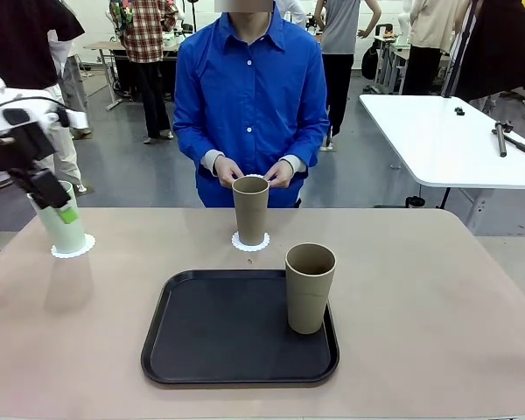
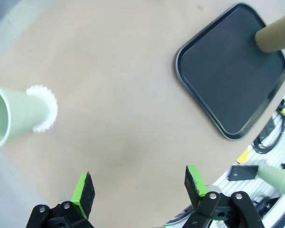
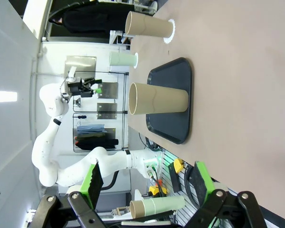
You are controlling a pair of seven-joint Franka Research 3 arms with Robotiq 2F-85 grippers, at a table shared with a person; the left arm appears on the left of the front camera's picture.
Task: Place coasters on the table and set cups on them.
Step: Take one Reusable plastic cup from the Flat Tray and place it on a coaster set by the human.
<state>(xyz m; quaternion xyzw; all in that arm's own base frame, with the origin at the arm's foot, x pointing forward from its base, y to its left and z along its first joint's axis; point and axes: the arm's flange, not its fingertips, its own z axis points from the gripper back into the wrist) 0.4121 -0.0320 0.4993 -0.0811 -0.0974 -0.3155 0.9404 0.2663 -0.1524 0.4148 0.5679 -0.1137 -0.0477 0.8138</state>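
A pale mint cup (image 1: 52, 223) stands on a lacy white coaster (image 1: 73, 248) at the table's (image 1: 437, 289) far left. My left gripper (image 1: 59, 206) hangs open just above and in front of it, holding nothing. In the left wrist view the open gripper (image 2: 138, 187) is apart from the mint cup (image 2: 9, 116) and its coaster (image 2: 45, 107). One tan cup (image 1: 250, 210) sits on a coaster (image 1: 250, 242) at the far middle, the person's hands (image 1: 227, 171) just behind it. Another tan cup (image 1: 310, 287) stands on the black tray (image 1: 201, 332). My right gripper (image 3: 148, 183) is open and empty, off to the table's side.
The person in a blue shirt (image 1: 249, 96) stands at the far edge. A white table (image 1: 446, 140) stands behind at the right. Spare cups (image 3: 156, 205) lie beside the table near the left arm's base. Bare tabletop lies right of the tray.
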